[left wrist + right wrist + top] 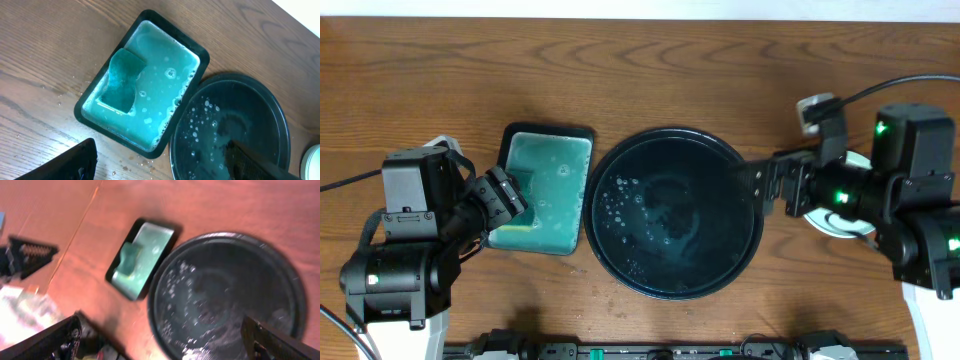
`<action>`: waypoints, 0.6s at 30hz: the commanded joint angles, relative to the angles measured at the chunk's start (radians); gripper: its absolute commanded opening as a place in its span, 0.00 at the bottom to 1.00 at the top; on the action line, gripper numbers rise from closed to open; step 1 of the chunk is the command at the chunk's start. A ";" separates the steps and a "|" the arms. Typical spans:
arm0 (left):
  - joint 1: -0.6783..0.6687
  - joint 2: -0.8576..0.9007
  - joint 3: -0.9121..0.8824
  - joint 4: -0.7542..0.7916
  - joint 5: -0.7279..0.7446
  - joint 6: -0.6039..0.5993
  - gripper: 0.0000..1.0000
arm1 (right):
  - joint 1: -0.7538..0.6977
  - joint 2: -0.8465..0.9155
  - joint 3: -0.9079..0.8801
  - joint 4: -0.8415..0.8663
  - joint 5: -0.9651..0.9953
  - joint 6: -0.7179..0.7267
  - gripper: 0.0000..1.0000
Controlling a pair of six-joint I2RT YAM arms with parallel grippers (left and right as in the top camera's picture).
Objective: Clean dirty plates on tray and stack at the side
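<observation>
Your left gripper (pixel 508 196) hangs over the left edge of the rectangular dish (pixel 560 170) of teal liquid. The overhead view cannot tell you how the jaws stand. The left wrist view can: its two fingers (pixel 75 162) sit far apart at the bottom corners, spread wide with nothing between them. That same view gives you the teal sponge (pixel 120 82) lying in the liquid against one long wall of the dish, where the overhead has it mostly tucked under the gripper.

The tray (pixel 620 260) sits mid-table, just right of the dish, with their rims very close together. From above, its black floor is wet and speckled with bubbles.

Your right gripper (pixel 760 186) points left, over the tray's right rim. The right wrist view is blurred, yet you can see both fingers (pixel 50 342) set wide at the lower corners, empty, looking down on the tray and across to the dish.

The plates (pixel 841 226) are off the tray, on the table to its right. The overhead shows only white slivers of them under the right arm, so how many are stacked there you cannot tell. The left wrist view catches one white rim at its far right edge.
</observation>
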 commanded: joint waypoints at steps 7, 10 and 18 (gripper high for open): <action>0.004 -0.001 0.017 -0.002 0.001 0.006 0.82 | 0.026 -0.093 -0.016 -0.082 0.163 -0.188 0.99; 0.004 -0.001 0.017 -0.002 0.001 0.006 0.82 | 0.026 -0.195 -0.093 0.043 0.262 -0.251 0.99; 0.004 -0.001 0.017 -0.002 0.001 0.006 0.82 | 0.025 -0.562 -0.406 0.199 0.364 -0.285 0.99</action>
